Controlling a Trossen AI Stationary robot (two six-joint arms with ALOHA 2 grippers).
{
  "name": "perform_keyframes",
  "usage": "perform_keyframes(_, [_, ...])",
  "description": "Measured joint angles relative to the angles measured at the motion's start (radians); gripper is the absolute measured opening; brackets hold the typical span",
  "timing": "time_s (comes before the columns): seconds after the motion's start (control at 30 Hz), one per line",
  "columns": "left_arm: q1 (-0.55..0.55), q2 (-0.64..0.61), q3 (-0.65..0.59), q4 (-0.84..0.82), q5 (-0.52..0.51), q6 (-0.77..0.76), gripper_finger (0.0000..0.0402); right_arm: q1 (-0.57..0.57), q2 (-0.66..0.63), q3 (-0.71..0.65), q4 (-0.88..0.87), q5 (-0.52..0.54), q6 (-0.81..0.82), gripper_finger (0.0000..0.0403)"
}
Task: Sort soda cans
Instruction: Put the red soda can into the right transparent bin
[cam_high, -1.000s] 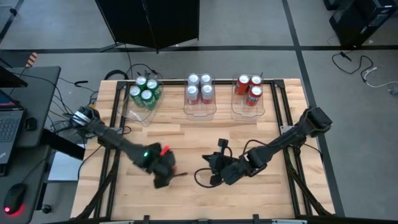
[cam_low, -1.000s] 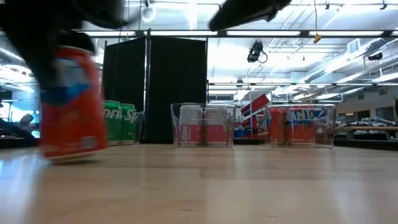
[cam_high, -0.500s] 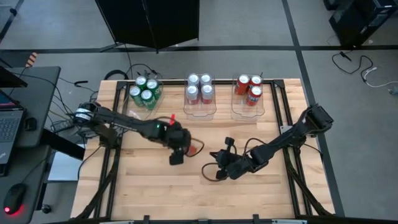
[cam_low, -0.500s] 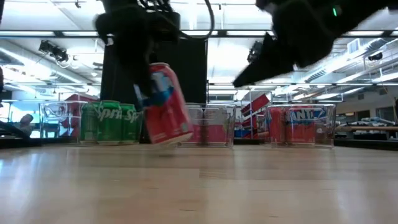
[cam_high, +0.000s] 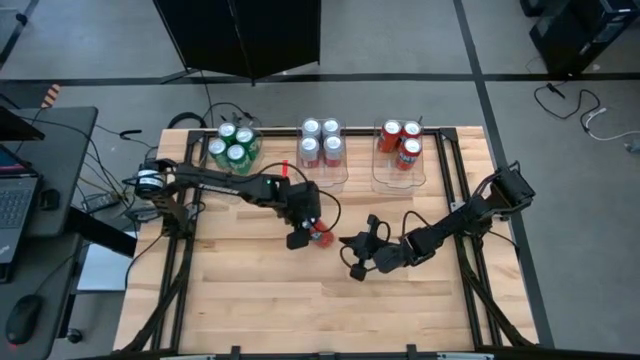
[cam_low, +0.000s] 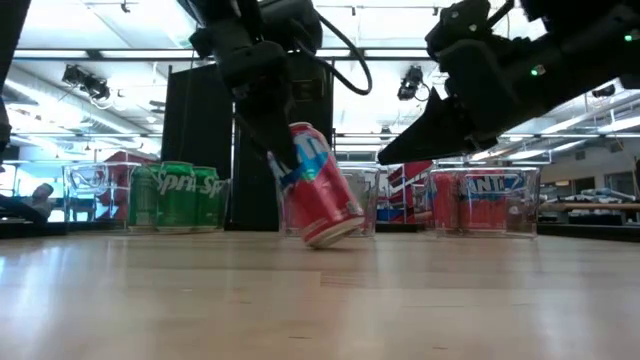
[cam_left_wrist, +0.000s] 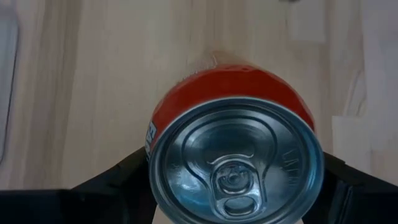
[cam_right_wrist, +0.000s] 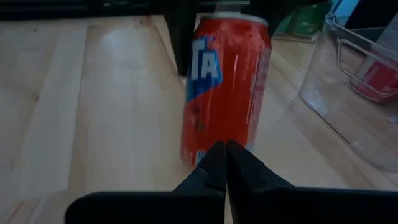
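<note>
A red soda can (cam_low: 318, 185) hangs tilted over the middle of the table, with my left gripper (cam_high: 301, 229) shut on it from above. My right gripper (cam_right_wrist: 225, 155) is shut and empty. It points at the can's lower part from the table's right, just short of it (cam_high: 351, 252). At the far edge stand three clear bins: green cans (cam_high: 232, 148) in the left one, silver-white cans (cam_high: 321, 142) in the middle one, three red cans (cam_high: 401, 143) in the right one. My left gripper pinches the red can's side wall just below its silver top (cam_left_wrist: 155, 140), one finger (cam_left_wrist: 121, 177) on each side. The fingers slant down from the table's left. The can leans, top toward the left, its bottom rim (cam_low: 335, 237) close to the wood; whether it touches, I cannot tell.
The middle bin (cam_high: 322, 178) and the right bin (cam_high: 398, 182) stand just beyond the two grippers. Bare wood (cam_high: 300, 310) stretches along the near half of the table. A cable (cam_high: 330, 205) loops off my left wrist.
My left gripper has carried the red can from the table's near left toward the middle and the far edge, turning as it went; the can now leans more. My right gripper has sunk toward the table and stayed shut, ending beside the can.
</note>
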Motion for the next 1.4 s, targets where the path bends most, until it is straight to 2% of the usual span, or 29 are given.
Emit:
perform_keyframes(0.17, [0.004,0.007,0.047,-0.033,-0.001,0.027,0.0290,-0.034,0.000,0.000,0.032,-0.031,-0.010,0.0001])
perform_keyframes(0.37, [0.003,0.006,0.067,-0.025,0.001,0.022,0.0330,-0.064,0.000,0.000,0.043,-0.033,-0.006,0.0004])
perform_keyframes(0.6, [0.002,0.008,0.067,-0.023,0.008,0.016,0.0321,-0.088,0.000,0.000,0.070,-0.059,-0.005,0.0007])
perform_keyframes(0.97, [-0.048,0.008,0.068,-0.020,0.006,0.022,0.0320,-0.097,0.000,0.000,0.212,-0.082,-0.074,0.0016])
perform_keyframes(1.13, [-0.082,0.007,0.068,-0.019,-0.059,0.049,0.0321,-0.097,0.000,0.000,0.214,-0.082,-0.076,0.0059])
perform_keyframes(1.4, [-0.111,0.007,0.068,-0.013,-0.107,0.074,0.0321,-0.097,0.000,0.000,0.223,-0.081,-0.073,0.0197])
